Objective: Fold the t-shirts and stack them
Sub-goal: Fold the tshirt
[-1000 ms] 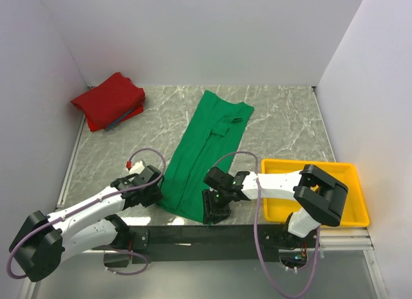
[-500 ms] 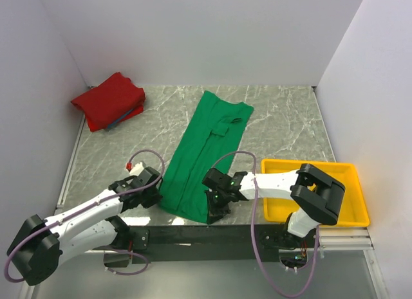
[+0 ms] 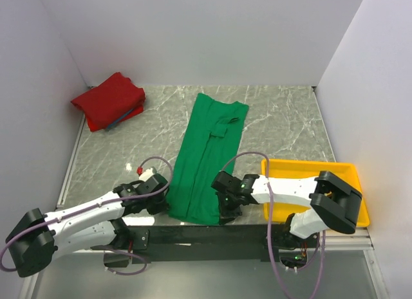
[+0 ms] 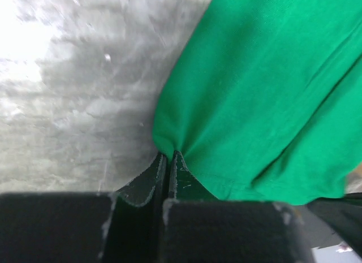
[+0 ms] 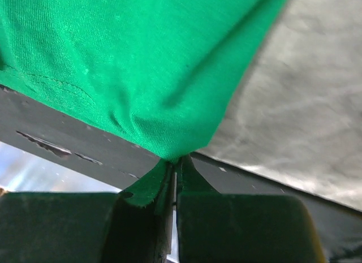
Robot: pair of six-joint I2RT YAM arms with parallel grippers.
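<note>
The green t-shirt [image 3: 207, 159] lies as a long folded strip down the middle of the table, its hem at the near edge. My left gripper [image 3: 166, 200] is shut on the hem's left corner, and the left wrist view shows green cloth [image 4: 254, 99] pinched at the gripper's tips [image 4: 168, 156]. My right gripper [image 3: 224, 212] is shut on the hem's right corner, where the cloth [image 5: 136, 70] bunches into the closed tips [image 5: 175, 160]. The red t-shirt [image 3: 108, 99] sits folded at the far left corner.
A yellow tray [image 3: 341, 172] stands at the near right, under the right arm. White walls close in the marble table [image 3: 283, 125] on three sides. A black bar [image 3: 193, 233] runs along the near edge.
Both grippers closed on the green shirt's near hem corners. The shirt's near end shifted right and toward the front edge; both arms moved with it.
</note>
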